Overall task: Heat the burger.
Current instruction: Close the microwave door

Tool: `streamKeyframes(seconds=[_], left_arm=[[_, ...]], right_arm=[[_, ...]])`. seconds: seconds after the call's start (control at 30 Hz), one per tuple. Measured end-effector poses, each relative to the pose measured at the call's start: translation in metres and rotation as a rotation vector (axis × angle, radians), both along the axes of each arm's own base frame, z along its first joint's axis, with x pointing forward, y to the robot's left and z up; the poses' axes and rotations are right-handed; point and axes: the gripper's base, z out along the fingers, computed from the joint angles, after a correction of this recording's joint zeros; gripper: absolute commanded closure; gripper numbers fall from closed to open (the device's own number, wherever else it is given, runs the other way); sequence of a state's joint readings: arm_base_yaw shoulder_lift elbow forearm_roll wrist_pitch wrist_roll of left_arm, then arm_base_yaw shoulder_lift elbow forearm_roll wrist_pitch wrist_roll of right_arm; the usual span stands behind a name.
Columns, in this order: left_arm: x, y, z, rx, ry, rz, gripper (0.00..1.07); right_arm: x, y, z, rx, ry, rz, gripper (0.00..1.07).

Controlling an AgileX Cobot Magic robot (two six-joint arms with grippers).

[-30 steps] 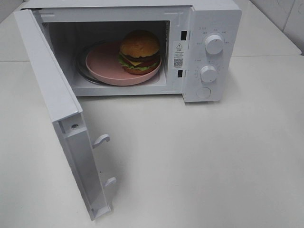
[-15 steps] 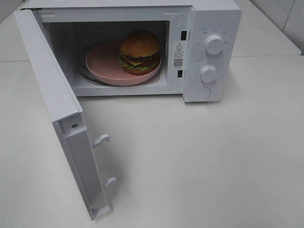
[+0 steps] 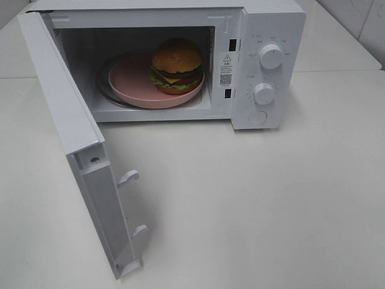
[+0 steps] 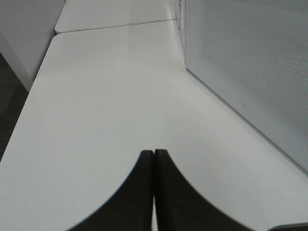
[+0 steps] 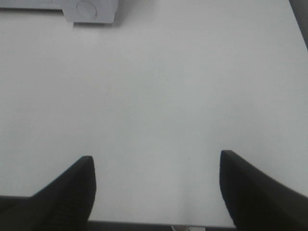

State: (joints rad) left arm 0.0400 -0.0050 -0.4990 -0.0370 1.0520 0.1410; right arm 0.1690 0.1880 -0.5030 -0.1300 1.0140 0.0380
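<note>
one step looks done and several are left. the burger [image 3: 177, 65] already sits inside the microwave [image 3: 271, 24], on a pink plate [image 3: 129, 81] that rests on the glass turntable [image 3: 103, 90]; it stands toward the right side of the plate, upright, bun on top. loading therefore seems finished.

the door [image 3: 66, 120] is swung wide to the left, its latch hooks pointing out over the desk [image 3: 271, 198], so nothing can run yet. by my reading, what is left is to swing the door shut until it latches, then set the upper knob [image 3: 271, 56] and the lower knob [image 3: 264, 93] on the control panel; the marks around them are too small to read, so which is power and which is time i cannot tell. the round button [image 3: 258, 117] below them is probably the door release.

neither arm shows in the high view. the left gripper [image 4: 154, 153] hangs over bare desk beside the door's mesh panel, jaws pressed together and pinching nothing. the right gripper [image 5: 156, 158] hangs over bare desk in front of the panel corner, jaws spread wide, empty.
</note>
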Motion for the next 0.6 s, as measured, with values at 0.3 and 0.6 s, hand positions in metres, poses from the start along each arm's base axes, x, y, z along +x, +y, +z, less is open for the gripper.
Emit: streamKeyframes(seconds=[0.3,0.6], left_arm=[[0.000,0.000,0.000,0.000,0.000,0.000,1.06],[0.000,0.000,0.000,-0.001,0.000,-0.001,1.06]], right_arm=[[-0.028,-0.004,0.001,0.030,-0.192,0.011,0.38],[-0.028,-0.003,0.001,0.029,-0.190,0.031,0.38]])
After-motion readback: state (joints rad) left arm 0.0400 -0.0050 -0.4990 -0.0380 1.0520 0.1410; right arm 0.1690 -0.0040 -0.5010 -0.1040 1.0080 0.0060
